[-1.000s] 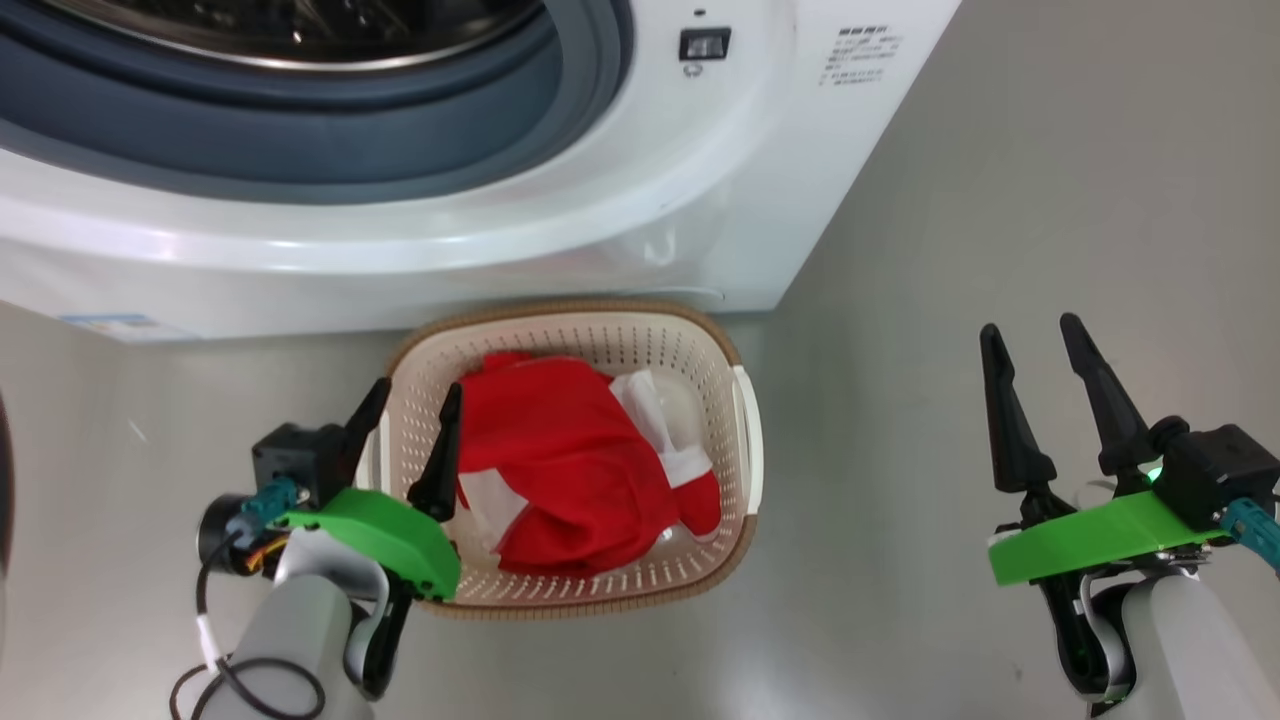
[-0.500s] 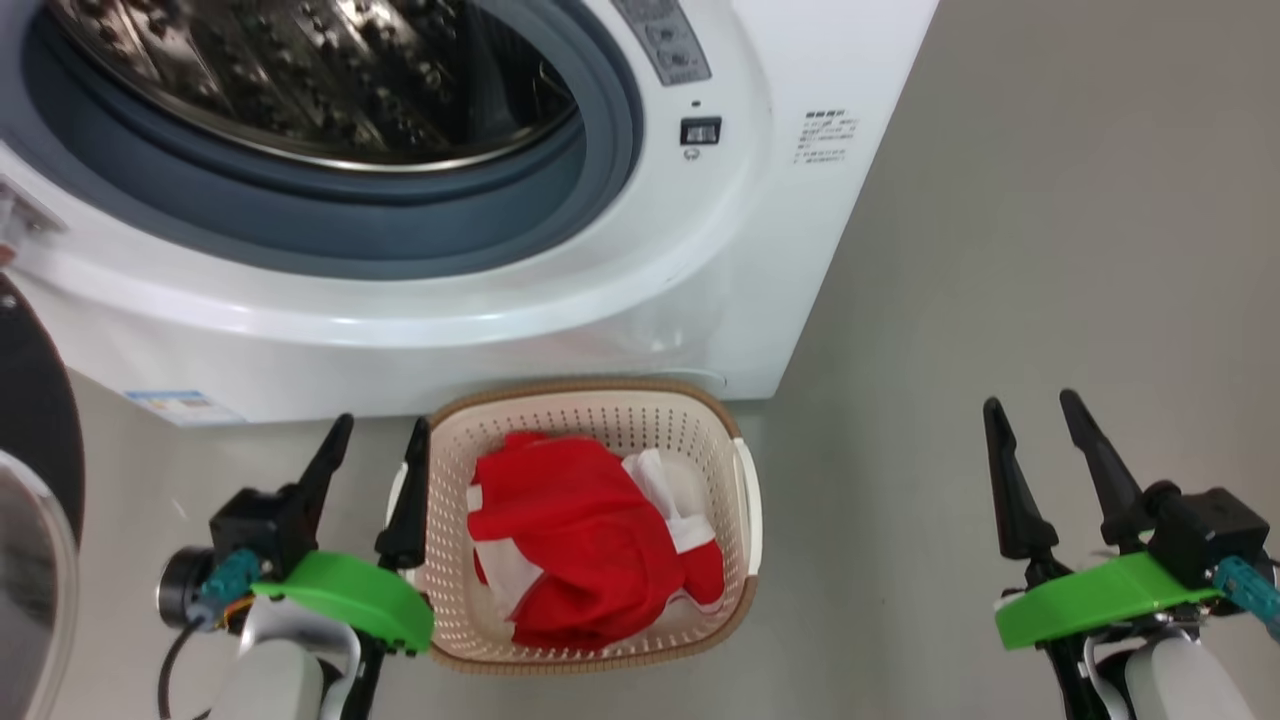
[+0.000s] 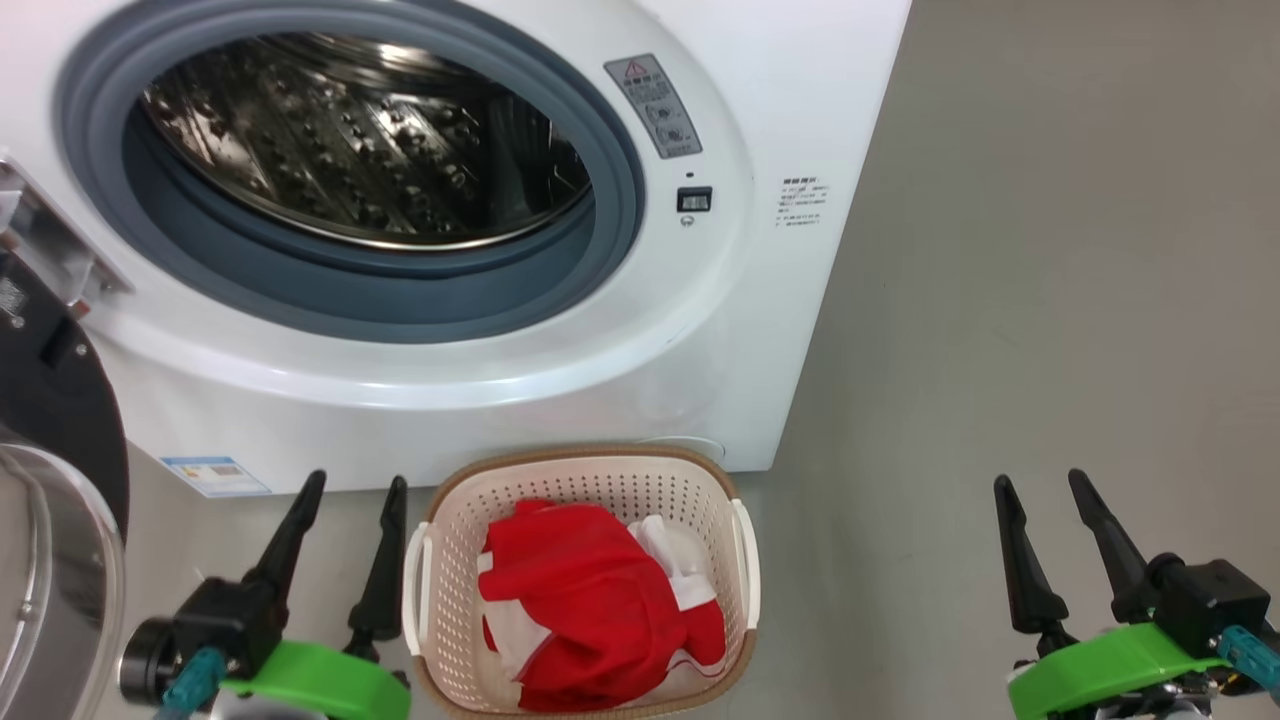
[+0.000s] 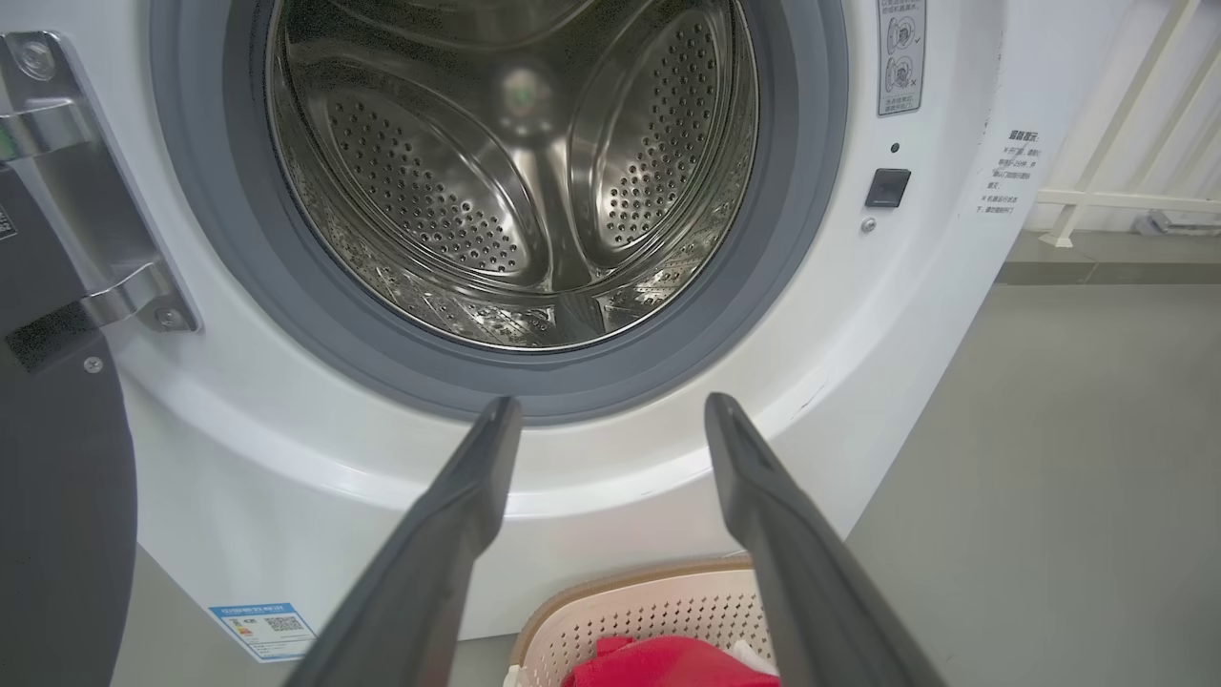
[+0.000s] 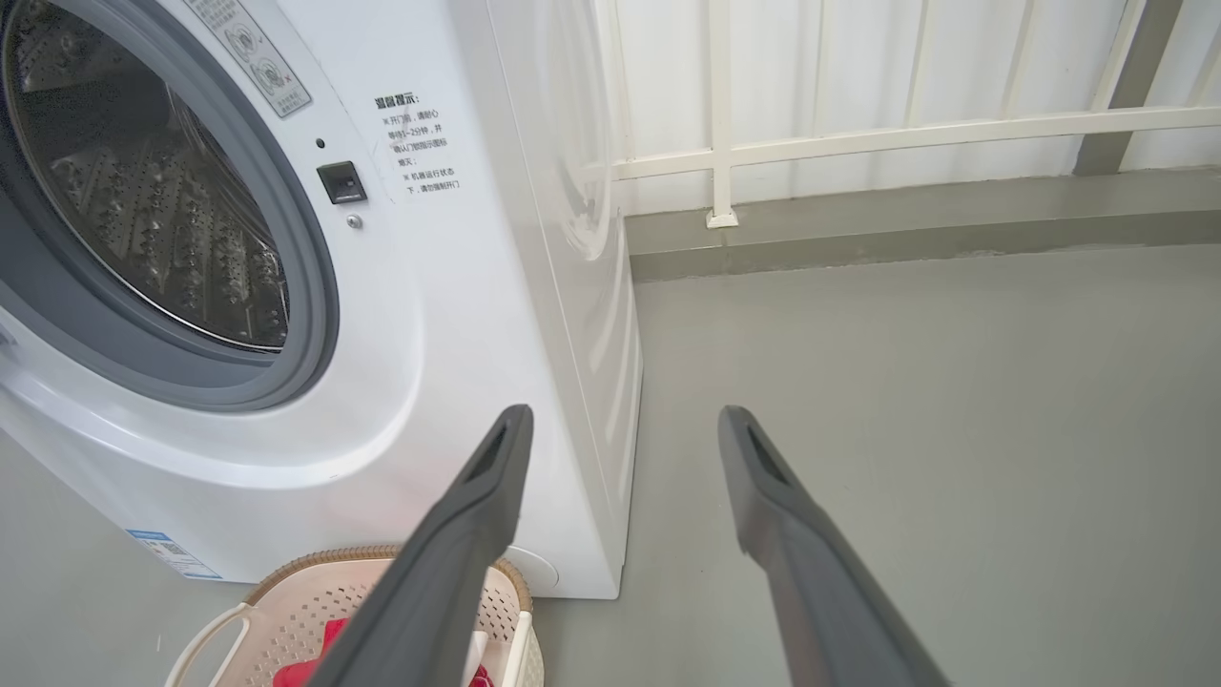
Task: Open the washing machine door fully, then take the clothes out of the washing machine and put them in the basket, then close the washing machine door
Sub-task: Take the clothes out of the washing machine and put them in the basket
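Found the washing machine (image 3: 760, 330) across the upper left of the head view, mouth uncovered. Looked into the steel drum (image 4: 534, 191) at top centre of the left wrist view; saw no garment in the part on show. Located the clothes (image 3: 590, 600), red with white parts, heaped in the basket (image 3: 580, 462) at bottom centre, just in front of the machine's base. Located the washing machine door (image 3: 60, 430) at the far left edge, swung wide on its steel hinge (image 4: 86, 191). Noted the left gripper (image 3: 357, 482) at lower left, between door and basket, jaws spread, holding nothing. Noted the right gripper (image 3: 1039, 480) at lower right over bare floor (image 3: 1050, 250), jaws likewise spread and empty, well apart from everything.

Judged unloading done and closing the door the step in hand. Advise the left arm, being nearest. Reach round to the door's outer face, press on the black rim (image 4: 57, 534) far from the hinge rather than on the glass (image 3: 45, 600), and follow the swing toward the opening. Stay clear of the basket handle (image 3: 412, 590) and off the grey-blue ring (image 3: 380, 290). Finish with a firm push at the latch socket (image 3: 694, 199) right of the opening
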Available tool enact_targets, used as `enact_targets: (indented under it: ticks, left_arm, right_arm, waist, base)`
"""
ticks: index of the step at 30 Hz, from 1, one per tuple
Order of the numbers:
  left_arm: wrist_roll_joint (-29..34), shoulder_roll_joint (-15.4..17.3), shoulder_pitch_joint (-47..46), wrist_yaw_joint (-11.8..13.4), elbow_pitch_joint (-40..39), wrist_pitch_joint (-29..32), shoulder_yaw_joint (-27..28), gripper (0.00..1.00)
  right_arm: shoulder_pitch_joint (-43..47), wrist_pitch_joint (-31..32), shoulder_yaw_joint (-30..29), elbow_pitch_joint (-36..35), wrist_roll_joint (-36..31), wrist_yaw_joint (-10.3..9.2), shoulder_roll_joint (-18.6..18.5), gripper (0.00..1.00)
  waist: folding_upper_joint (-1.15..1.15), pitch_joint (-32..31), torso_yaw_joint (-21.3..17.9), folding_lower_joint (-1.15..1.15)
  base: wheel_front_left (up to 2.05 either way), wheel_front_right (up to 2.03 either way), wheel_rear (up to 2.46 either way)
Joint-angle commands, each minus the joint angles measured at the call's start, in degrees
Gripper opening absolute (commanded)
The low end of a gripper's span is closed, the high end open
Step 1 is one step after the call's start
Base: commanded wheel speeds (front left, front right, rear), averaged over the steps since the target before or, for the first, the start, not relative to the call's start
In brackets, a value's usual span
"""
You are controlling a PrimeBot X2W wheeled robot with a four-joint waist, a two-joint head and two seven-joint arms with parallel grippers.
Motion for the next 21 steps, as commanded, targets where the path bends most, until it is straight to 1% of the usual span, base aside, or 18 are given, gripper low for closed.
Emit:
enact_targets:
  ticks: [1, 12, 21]
  left_arm:
    - [0.50, 1.41, 0.56, -0.32, -2.16, -0.36, 2.21, 1.00]
    - [0.49, 1.01, 8.21, -0.32, -7.58, -0.36, 5.49, 1.00]
    - [0.21, 0.84, 8.21, -0.32, -8.27, -0.36, 5.67, 1.00]
  right_arm:
    - [0.26, -0.37, 0.96, -1.60, -0.71, 0.36, -0.44, 1.00]
    - [3.92, -0.37, -0.17, -2.32, -0.23, 0.36, -0.44, 1.00]
    - [4.10, -0.37, -0.54, -2.55, 0.00, 0.36, -0.44, 1.00]
  waist:
    - [0.00, -0.92, 0.17, 0.00]
    - [0.00, -3.33, -0.44, 0.00]
    - [0.00, -2.84, -0.30, 0.00]
  base:
    - [0.00, 0.00, 0.00]
    - [0.00, 0.00, 0.00]
    - [0.00, 0.00, 0.00]
